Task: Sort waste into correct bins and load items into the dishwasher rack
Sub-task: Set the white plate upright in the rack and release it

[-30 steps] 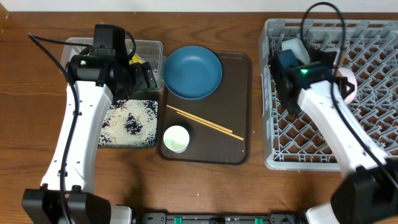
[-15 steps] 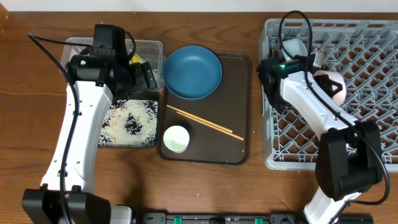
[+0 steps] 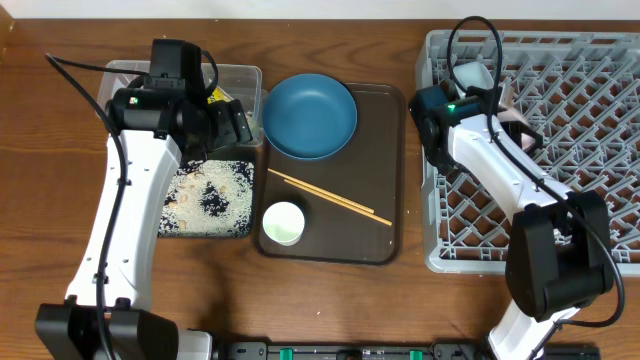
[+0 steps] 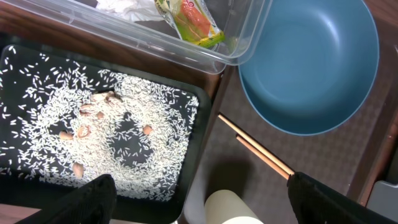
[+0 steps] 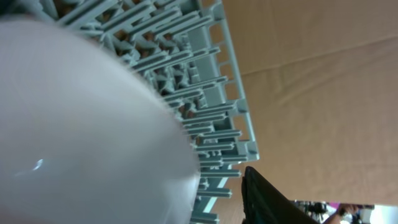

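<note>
My left gripper is open and empty, hovering over the black tray's edge. The black tray holds loose rice. The clear tub holds the white napkin and the yellow-orange wrapper. The dark-blue bowl and the chopsticks lie on the brown serving tray. My right gripper is opening by a white bowl over the grey rack; its left finger is hidden.
The brown serving tray sits between the bins and the rack. A small pale bowl lies in the rack's back left corner, close to my right wrist. The rack's upright pegs stand all around the white bowl.
My right arm has moved left and down, and its gripper has started to open. My left arm has not moved.
</note>
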You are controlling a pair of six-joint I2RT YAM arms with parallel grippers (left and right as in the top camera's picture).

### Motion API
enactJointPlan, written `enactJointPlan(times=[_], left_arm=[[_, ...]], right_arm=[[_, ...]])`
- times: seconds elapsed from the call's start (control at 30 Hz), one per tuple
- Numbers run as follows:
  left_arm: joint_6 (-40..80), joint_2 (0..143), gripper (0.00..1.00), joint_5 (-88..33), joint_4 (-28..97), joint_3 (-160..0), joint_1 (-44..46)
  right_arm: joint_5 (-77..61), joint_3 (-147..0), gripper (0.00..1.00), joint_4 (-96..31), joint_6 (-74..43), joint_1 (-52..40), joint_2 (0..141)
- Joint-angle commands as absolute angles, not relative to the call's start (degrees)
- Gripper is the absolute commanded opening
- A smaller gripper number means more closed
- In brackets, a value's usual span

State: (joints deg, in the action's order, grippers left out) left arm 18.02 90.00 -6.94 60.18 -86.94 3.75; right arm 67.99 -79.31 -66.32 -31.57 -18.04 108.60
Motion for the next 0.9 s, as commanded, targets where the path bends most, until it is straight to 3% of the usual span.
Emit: enactJointPlan(times=[0.0, 0.17, 0.53, 0.87], left_arm=[[17.9, 89.1, 0.90, -6.9, 60.4, -87.6, 3.4], [17.9, 89.1, 0.90, -6.8, 60.4, -87.6, 3.4], [17.9, 89.1, 0.90, -6.8, 60.4, -87.6, 3.4], [17.9, 89.1, 0.91, -6.8, 60.4, -87.6, 3.4]], right_arm=[[65.9, -79.2, 0.42, -66.2, -31.6, -19.0, 109.0], [65.9, -79.2, 0.43, -66.2, -31.0, -20.8, 109.0], [59.4, -81.6, 0.91, -70.7, -30.6, -26.9, 107.5], [37.3, -90.7, 0.94, -71.7, -25.2, -27.8, 98.9]])
